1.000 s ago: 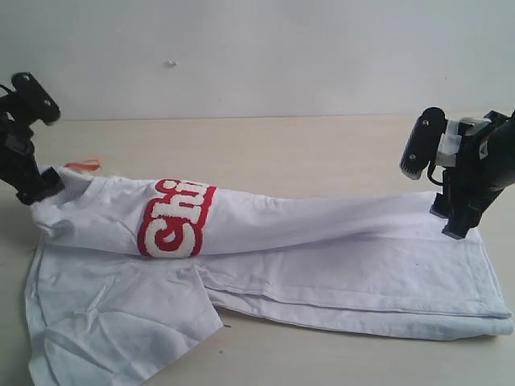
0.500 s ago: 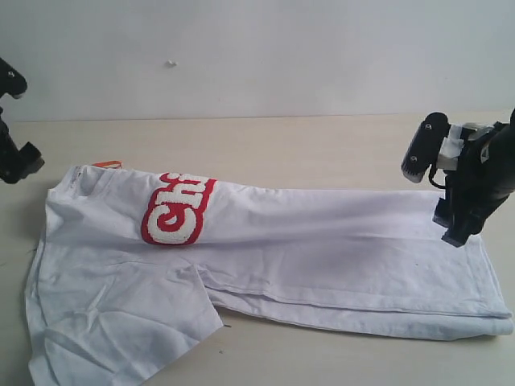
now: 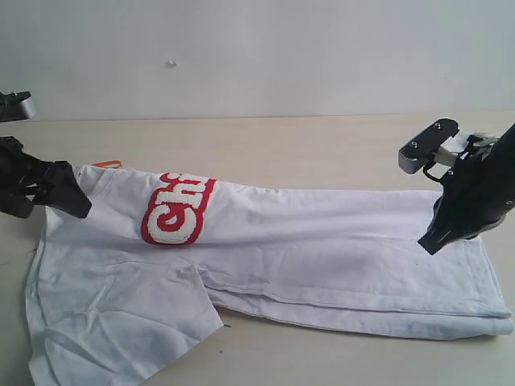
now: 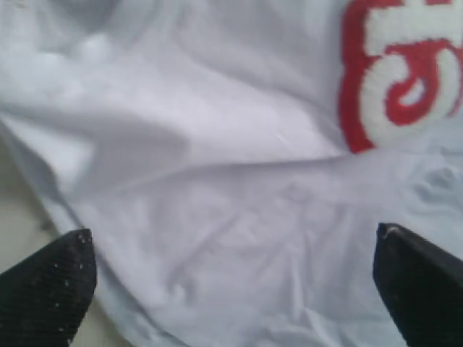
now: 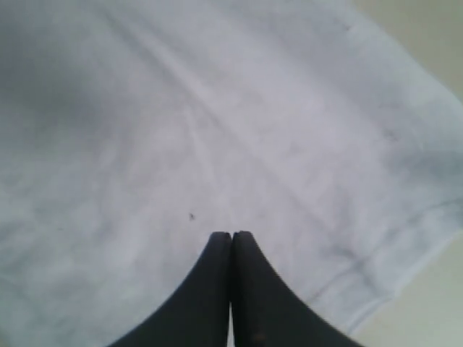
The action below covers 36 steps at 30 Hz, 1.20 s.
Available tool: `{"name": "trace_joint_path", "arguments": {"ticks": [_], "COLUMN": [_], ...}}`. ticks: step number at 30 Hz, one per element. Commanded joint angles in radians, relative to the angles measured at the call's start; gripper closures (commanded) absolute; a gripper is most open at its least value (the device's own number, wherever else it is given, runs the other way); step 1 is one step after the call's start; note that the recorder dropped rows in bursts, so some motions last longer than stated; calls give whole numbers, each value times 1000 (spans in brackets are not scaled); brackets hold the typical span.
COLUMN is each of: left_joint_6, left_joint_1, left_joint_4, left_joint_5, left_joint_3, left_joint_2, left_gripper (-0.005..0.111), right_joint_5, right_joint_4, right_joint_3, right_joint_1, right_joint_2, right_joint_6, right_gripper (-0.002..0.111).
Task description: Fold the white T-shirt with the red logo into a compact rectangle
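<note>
One broad tan table [image 3: 306,145] carries the white T-shirt [image 3: 322,249], which lies across it folded lengthwise, a sleeve spilling toward the near left corner. Its red logo [image 3: 177,209] curls over the raised fold left of centre. My left pincer [image 4: 233,231] hangs spread wide over the collar end. My right pincer [image 5: 231,237] is pressed together, holding nothing, above the hem end. A small orange tag [image 3: 106,164] peeks out beside the collar.

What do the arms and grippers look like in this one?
Both are black. The left gripper has matte, wedge-shaped fingers; the right gripper has slim tapered ones. The right arm carries a grey block with screws and white fittings.
</note>
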Motion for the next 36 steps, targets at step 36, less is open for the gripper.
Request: {"name": "trace_joint_path", "arguments": {"ticks": [36], "left_joint_6": [-170], "left_joint_1": [33], "left_joint_4": [78], "left_joint_5": [300], "left_joint_3": [228], "left_joint_2": [210], "left_gripper": [2], "right_joint_5": [-61], "right_joint_4": [-184], "right_joint_3": [-1], "right_joint_1": [-2], "right_joint_2": [203], "right_joint_6": [251], "right_gripper": [108]}}
